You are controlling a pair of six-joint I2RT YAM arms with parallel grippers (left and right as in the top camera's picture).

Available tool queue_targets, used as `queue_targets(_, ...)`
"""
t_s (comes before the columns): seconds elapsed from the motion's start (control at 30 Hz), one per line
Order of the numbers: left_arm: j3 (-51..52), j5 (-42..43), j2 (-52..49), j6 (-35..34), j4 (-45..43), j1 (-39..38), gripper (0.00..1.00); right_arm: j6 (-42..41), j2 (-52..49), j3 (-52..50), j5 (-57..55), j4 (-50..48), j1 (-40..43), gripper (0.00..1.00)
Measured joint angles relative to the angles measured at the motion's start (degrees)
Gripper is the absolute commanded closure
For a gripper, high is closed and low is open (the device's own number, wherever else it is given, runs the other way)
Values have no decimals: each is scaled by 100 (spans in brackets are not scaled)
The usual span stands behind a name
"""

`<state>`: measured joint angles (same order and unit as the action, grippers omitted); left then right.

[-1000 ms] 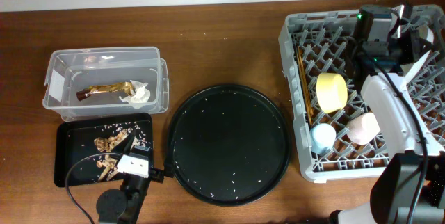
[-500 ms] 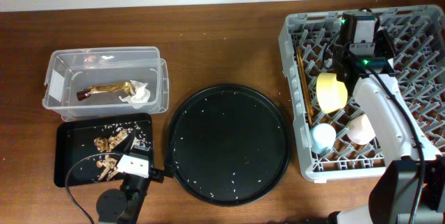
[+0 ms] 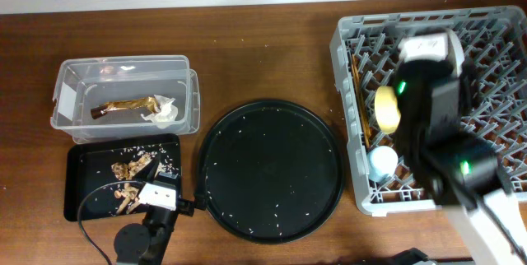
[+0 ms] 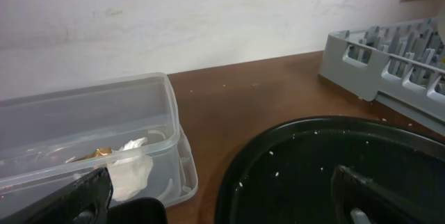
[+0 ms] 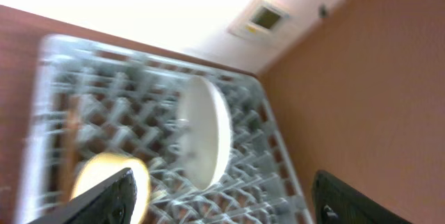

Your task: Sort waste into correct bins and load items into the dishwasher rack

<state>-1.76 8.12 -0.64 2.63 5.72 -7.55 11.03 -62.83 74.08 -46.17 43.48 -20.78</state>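
The grey dishwasher rack (image 3: 350, 117) holds the yellow bowl (image 3: 384, 109), the light blue cup (image 3: 381, 161) and the chopsticks (image 3: 359, 92). My right arm (image 3: 428, 92) hangs blurred above them and hides the pink cup. In the right wrist view the pale plate (image 5: 205, 137) stands on edge in the rack (image 5: 271, 182), and my right gripper (image 5: 222, 203) is open and empty above it. The clear tub (image 3: 70, 80) holds the wrapper (image 3: 123, 104) and tissue (image 3: 166, 113). Food chunks (image 3: 132, 169) lie in the black tray (image 3: 82, 191). My left gripper (image 4: 222, 210) is open and empty.
The large round black tray (image 3: 270, 169) lies in the middle, dotted with rice grains, between the bins and the rack. My left arm's gripper and cable (image 3: 136, 236) hover over the table's front edge, beside the black tray.
My right arm has swung left across the rack and risen toward the camera, and its jaws have opened. The left arm has not moved.
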Motion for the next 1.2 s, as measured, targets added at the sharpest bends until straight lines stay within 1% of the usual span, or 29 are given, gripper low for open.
queue_targets(0.03,2,0,4,0,9,0,1,-166,140,13,52,280,-243,2)
queue_targets(0.07,2,-2,-7,0,-7,0,1,-518,387,4,234,728,-614,2)
queue_targets(0.1,4,-2,-2,-2,4,0,1,-848,739,-15,546,1027,-1082,2)
queue_targets(0.13,4,-2,-2,0,4,0,0,-1165,1045,-15,809,1217,-1377,2)
queue_targets(0.2,4,-2,-4,0,2,0,0,-1738,1687,-17,1421,1325,-1799,2)
queue_targets(0.23,4,-2,-4,0,2,0,0,-1875,2288,0,2006,1224,-2006,2)
queue_targets(0.27,4,-2,-2,0,4,0,1,-1961,2498,11,2308,1224,-2041,2)
queue_targets(0.33,4,-2,-4,0,4,0,0,-2096,3021,11,3121,1550,-2105,1)
queue_targets(0.37,4,-2,-4,0,4,0,0,-2127,3121,11,3294,1602,-2107,2)
queue_targets(0.47,4,-2,-4,0,4,0,0,-2157,3268,11,3320,1869,-2111,2)
queue_targets(0.57,4,-2,-4,0,4,0,0,-2162,3268,-125,2876,1934,-2118,2)
queue_targets(0.6,4,-2,-4,0,2,0,1,-2159,3274,-240,2743,1803,-2074,2)
queue_targets(0.63,4,-2,-4,0,4,0,0,-2162,3292,-459,2651,1460,-1856,2)
queue_targets(0.67,4,-2,-4,0,4,0,0,-2164,3316,-693,2645,1158,-1519,2)
queue_targets(0.73,4,-7,-4,0,4,0,1,-2155,3517,-1453,2981,192,-673,2)
queue_targets(0.8,4,-9,-4,0,4,0,1,-2155,3934,-2522,3600,-522,179,2)
queue_targets(0.83,4,-15,-4,0,4,0,0,-2159,4258,-3222,4044,-885,522,2)
queue_targets(0.87,4,-17,2,0,-2,0,0,-2164,4529,-3674,4277,-1191,710,2)
queue_targets(0.9,7,-17,2,0,4,0,0,-2159,5003,-4330,4601,-1408,933,2)
queue_targets(0.93,4,-17,0,0,4,0,0,-2159,5532,-4944,4826,-1504,1104,2)
queue_targets(1.0,4,-20,-7,0,-9,0,1,-2159,6052,-5571,4992,-1639,1263,2)
queue_targets(1.07,4,-20,-4,0,4,0,0,-2162,6183,-6161,5128,-1961,1388,2)
queue_targets(1.17,4,-20,-4,0,4,0,0,-2162,6192,-6749,5215,-2693,1405,2)
queue_targets(1.2,4,-20,-4,0,4,0,0,-2159,6194,-6944,5233,-3097,1405,2)
